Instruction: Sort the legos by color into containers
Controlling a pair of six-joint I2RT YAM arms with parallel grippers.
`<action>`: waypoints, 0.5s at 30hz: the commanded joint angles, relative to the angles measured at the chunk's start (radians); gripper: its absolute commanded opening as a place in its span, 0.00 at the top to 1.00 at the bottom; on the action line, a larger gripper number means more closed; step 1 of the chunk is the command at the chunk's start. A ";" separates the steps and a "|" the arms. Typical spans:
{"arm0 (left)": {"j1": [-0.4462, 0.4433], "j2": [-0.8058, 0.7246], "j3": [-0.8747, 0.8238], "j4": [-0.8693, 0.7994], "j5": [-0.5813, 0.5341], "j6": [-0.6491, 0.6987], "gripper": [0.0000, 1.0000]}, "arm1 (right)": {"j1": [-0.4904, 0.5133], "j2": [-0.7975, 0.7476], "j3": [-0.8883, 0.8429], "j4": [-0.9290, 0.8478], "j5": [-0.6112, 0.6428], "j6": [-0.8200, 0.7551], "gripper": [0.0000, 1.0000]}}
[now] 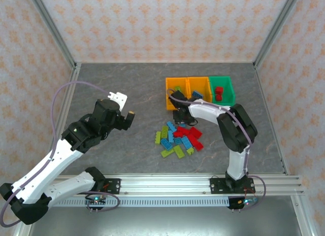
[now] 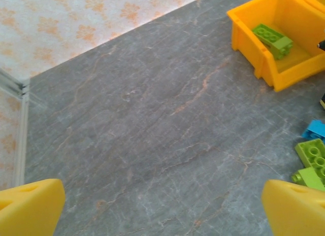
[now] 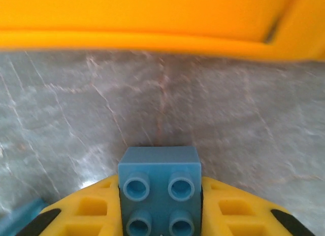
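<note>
Top external view: on the grey table (image 1: 111,83) three containers (image 1: 200,88) are lined up at the far side, with loose legos (image 1: 180,139) heaped just before them. The left gripper (image 2: 162,205) is spread wide over bare table, with nothing held. The right gripper (image 3: 160,215) is clamped on a light blue brick (image 3: 158,170), near an orange-yellow bin (image 3: 152,23).

Red, blue, green legos (image 1: 179,137) in a heap before orange and green containers (image 1: 177,85).
</note>
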 commanded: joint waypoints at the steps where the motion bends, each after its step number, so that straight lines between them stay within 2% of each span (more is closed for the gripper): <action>1: 0.007 -0.026 -0.010 0.030 0.086 0.038 0.00 | 0.002 -0.147 -0.039 0.019 0.074 -0.006 0.75; 5: 0.008 -0.045 -0.019 0.044 0.098 0.039 0.00 | 0.002 -0.324 -0.092 0.070 0.135 -0.017 0.78; 8: 0.011 -0.061 -0.027 0.057 0.104 0.041 0.00 | -0.017 -0.417 -0.111 0.136 0.265 -0.050 0.79; 10: 0.014 -0.067 -0.029 0.061 0.109 0.042 0.00 | -0.074 -0.406 -0.089 0.177 0.280 -0.081 0.79; 15: 0.019 -0.065 -0.032 0.052 0.091 0.045 0.00 | -0.244 -0.164 0.106 0.180 0.174 -0.121 0.80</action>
